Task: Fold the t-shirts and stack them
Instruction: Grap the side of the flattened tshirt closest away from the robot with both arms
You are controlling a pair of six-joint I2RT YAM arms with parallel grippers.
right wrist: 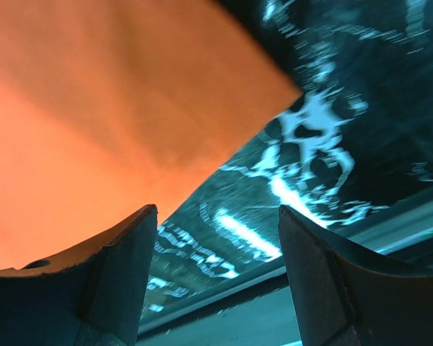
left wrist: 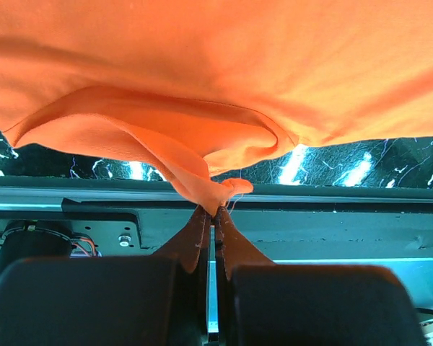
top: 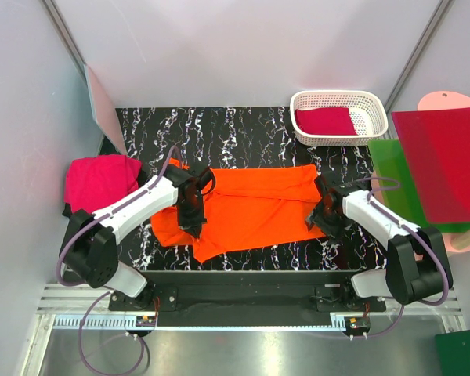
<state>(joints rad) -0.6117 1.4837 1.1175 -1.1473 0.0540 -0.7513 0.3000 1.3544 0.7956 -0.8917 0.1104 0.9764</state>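
My left gripper [left wrist: 215, 213] is clamped tight on a bunched fold of the orange t-shirt [top: 251, 207], fingertips pressed together with the cloth pulled up into a peak between them. The rest of that shirt lies spread across the middle of the black marbled desk [top: 243, 129], its near-left corner hanging toward the front edge. My right gripper [right wrist: 218, 213] stands wide, both fingers apart with nothing between them, at the shirt's right edge; bare desk shows in the gap and orange cloth lies past my left finger. A magenta t-shirt [top: 98, 180] sits crumpled at the desk's left side. A folded crimson t-shirt [top: 325, 121] lies in the white basket [top: 341, 95] at the far right corner.
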